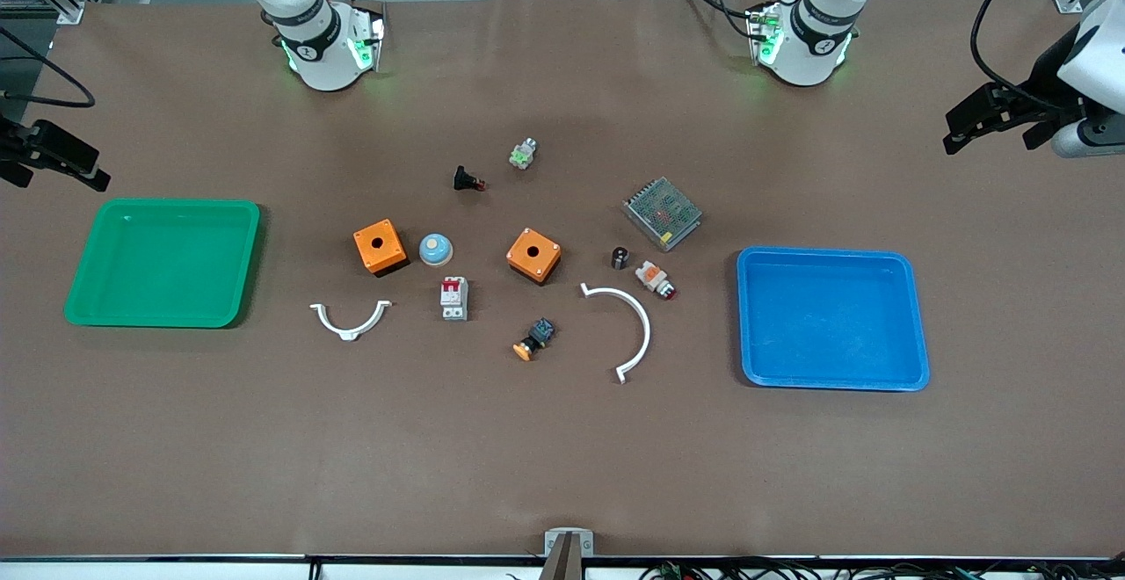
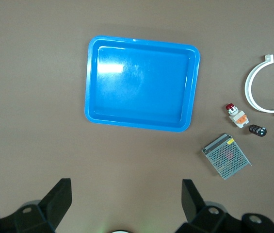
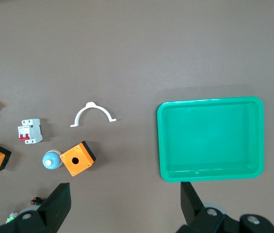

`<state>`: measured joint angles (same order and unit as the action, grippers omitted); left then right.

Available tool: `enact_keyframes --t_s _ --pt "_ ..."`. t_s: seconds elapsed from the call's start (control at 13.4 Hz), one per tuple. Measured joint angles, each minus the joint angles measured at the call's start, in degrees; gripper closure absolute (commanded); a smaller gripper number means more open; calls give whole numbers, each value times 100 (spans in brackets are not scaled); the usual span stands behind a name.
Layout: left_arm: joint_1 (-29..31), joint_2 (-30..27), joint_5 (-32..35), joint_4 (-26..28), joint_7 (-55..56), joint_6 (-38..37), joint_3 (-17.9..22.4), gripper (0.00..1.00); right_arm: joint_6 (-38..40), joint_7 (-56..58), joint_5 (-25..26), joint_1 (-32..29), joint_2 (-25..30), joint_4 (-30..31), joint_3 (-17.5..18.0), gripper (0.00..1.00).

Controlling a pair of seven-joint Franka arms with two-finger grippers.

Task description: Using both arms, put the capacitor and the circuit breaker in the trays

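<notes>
The capacitor (image 1: 620, 257) lies between the white-orange button (image 1: 655, 279) and one orange box (image 1: 533, 255); the circuit breaker (image 1: 453, 298) lies nearer the camera than the blue dome (image 1: 435, 250). My left gripper (image 1: 984, 114) and right gripper (image 1: 53, 158) hang open at the table's ends. I should descend straight, fingers clear of neighbours.

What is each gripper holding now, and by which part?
Nothing is held. The left gripper hangs open near the blue tray, the right gripper open near the green tray. The capacitor and circuit breaker lie untouched on the table.
</notes>
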<state>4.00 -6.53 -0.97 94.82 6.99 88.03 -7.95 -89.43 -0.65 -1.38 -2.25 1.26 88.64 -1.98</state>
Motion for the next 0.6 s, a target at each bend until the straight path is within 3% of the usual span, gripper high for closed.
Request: enact_keyframes --t_s 0.45,0.6 --pt "-24 61 27 -69 -5 -11 -37 0 0 0 2 0 -3 0 1 0" --pt "-78 334 28 -60 49 -23 -292 0 -9 0 2 1 -39 0 15 0"
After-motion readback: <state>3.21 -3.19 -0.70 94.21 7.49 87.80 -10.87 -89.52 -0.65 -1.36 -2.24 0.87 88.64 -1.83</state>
